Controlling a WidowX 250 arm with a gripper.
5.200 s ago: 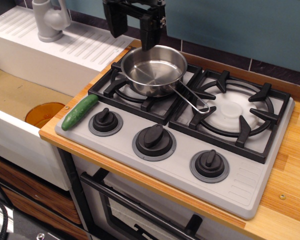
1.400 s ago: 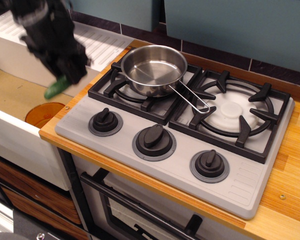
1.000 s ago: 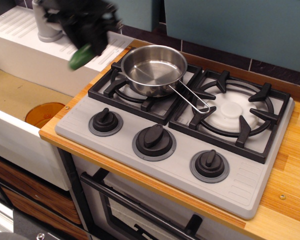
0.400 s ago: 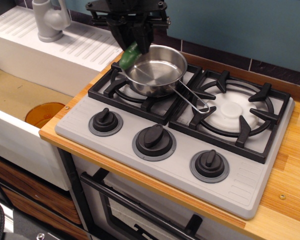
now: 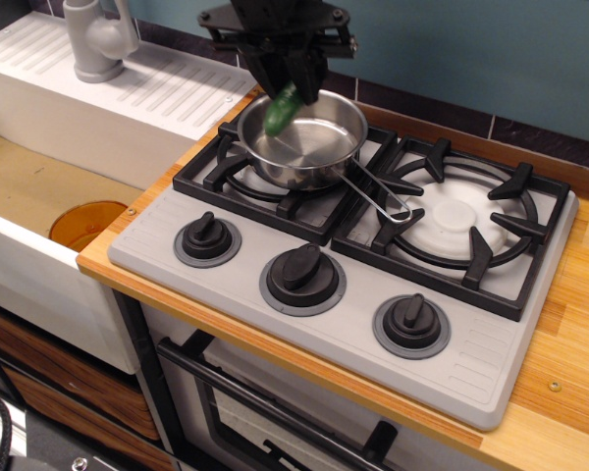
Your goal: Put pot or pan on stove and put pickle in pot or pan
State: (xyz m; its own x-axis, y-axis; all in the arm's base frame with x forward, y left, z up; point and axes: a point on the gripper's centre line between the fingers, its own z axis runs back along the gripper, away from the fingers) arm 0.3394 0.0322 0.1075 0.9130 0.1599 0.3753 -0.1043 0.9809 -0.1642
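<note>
1. The black gripper [image 5: 287,90] hangs over the back-left part of the cooktop with its fingers closed on the upper end of the green toy pickle [image 5: 280,110]; the pickle points down and to the left, tilted, its lower end free.

2. The pickle's lower tip appears over the left half of the stainless-steel frying pan [image 5: 309,147], above the bowl and not resting on it as far as this view tells; whether it touches the metal cannot be settled from 1 angle.

3. The pan sits on the black grate of the left burner [image 5: 238,177] of the grey 2-burner stove [image 5: 471,363], its wire-loop handle [image 5: 381,191] reaching toward the front right, across the seam to the right burner [image 5: 461,211]. So the first half of the task looks done; the pickle is not yet in the pan.

4. Risks from here, as I judge them:
   - The pickle is shorter than the pan is wide and the pan is shallow. Released tilted and off-centre, it could land on the left rim and roll out onto the grate or the wooden counter [image 5: 569,324].
   - If the gripper descends too far it could press the rim; the light pan could tip or slide on the grate.
   - A smooth toy held by 1 end may swing or slip before release.

5. Outward: 3 black knobs [image 5: 302,267] line the front, and a sink basin [image 5: 49,196] with a grey faucet [image 5: 96,39] lies to the left.
</note>
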